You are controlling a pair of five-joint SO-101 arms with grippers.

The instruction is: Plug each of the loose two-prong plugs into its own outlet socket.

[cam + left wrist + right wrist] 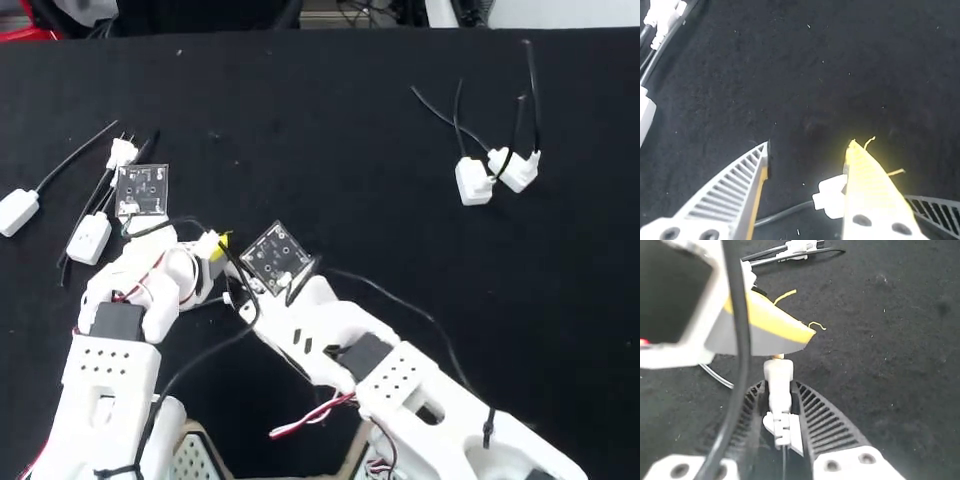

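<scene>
My right gripper (777, 386) is shut on a white two-prong plug (780, 374), whose black cable runs back between the fingers. The plug's prongs point at the yellow finger (771, 326) of my left gripper and almost touch it. My left gripper (807, 150) is open over bare black cloth, and another white plug (829, 197) shows past the inner side of its yellow finger (865, 185). In the high view the plug (208, 243) lies between two dark wrist camera boards, one (278, 255) tilted by the right arm and one (140, 190) further left.
Three loose white plugs with black cables lie at the left (18, 210), (88, 238), (122, 152). Two more (473, 182), (515, 168) rest at the far right. A black cable (735, 340) crosses close in front of the right wrist camera.
</scene>
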